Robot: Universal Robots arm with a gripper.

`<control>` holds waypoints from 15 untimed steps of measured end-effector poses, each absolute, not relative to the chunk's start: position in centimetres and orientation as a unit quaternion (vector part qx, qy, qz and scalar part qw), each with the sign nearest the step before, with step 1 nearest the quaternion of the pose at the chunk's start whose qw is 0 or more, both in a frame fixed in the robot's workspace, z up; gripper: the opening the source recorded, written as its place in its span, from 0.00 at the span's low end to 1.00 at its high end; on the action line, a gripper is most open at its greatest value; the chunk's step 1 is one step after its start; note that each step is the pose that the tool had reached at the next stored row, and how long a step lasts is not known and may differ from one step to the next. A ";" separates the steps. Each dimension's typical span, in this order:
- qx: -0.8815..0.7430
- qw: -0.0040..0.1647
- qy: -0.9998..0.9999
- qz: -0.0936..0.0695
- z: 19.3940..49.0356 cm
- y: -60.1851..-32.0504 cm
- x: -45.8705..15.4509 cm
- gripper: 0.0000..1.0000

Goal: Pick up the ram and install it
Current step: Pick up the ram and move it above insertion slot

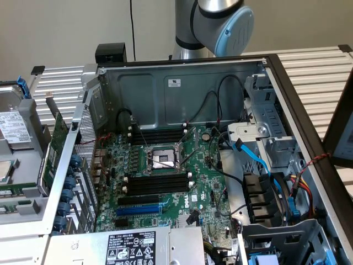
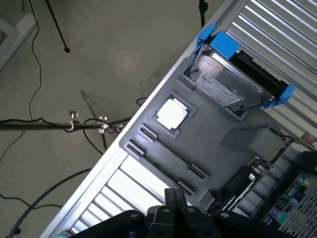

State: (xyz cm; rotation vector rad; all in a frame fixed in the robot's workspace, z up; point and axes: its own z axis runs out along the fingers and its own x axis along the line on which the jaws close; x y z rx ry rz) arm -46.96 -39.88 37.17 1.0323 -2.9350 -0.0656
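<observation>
The ram (image 1: 19, 191) is a narrow green strip standing on edge in a long holder of the grey tray (image 1: 27, 218), at the exterior view's left edge, beside the open computer case. In the wrist view my gripper (image 2: 174, 193) hangs above this grey tray (image 2: 218, 124), its black fingers pressed together with nothing between them. The tray's two long holders (image 2: 173, 156) lie just past the fingertips. Black memory slots (image 1: 157, 182) with white end clips flank the CPU socket (image 1: 162, 159) on the motherboard.
On the tray sit a hard drive in a blue frame (image 2: 233, 82) and a CPU chip (image 2: 172, 113). A larger green card with a metal bracket (image 1: 55, 146) stands against the case wall. Cables and a blue ribbon (image 1: 259, 160) crowd the case's right side. The arm's joint (image 1: 223, 22) rises behind the case.
</observation>
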 end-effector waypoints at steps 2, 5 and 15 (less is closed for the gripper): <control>0.349 0.015 -0.937 -0.021 37.2 -39.9 -47.0 0.11; 0.374 0.015 -0.927 -0.020 37.2 -39.9 -47.0 0.11; 0.457 0.017 -0.889 -0.019 37.2 -39.9 -47.0 0.11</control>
